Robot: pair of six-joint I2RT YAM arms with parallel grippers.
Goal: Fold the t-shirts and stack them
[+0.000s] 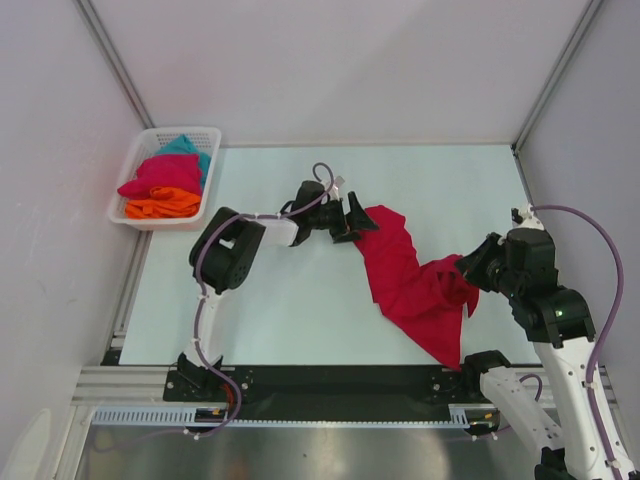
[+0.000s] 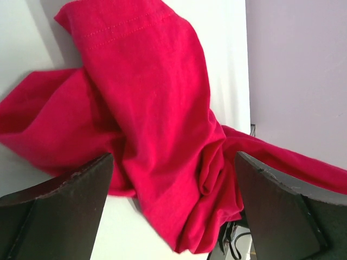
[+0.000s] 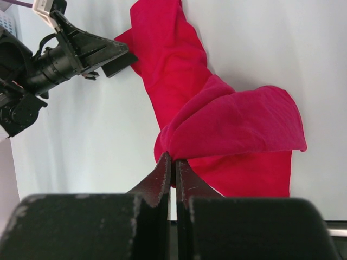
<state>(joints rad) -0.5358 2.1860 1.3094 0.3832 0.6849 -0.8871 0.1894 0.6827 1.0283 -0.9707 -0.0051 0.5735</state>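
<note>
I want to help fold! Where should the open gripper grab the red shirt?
Best guess: pinch the stitched hem corner of the red shirt at its far end, coming from the left gripper side; the right gripper holds the near end, so that edge lies free.

No lettering, label, brand mark or number was legible anywhere in the three views. The crimson t-shirt (image 1: pixel 400 270) showed plain cloth and a stitched hem only. The white basket (image 1: pixel 160 224) bore no readable mark. A small white block (image 3: pixel 43 8) at the wrist of the left arm (image 1: pixel 228 250) possibly carried print, but it was too small and blurred to tell.
</note>
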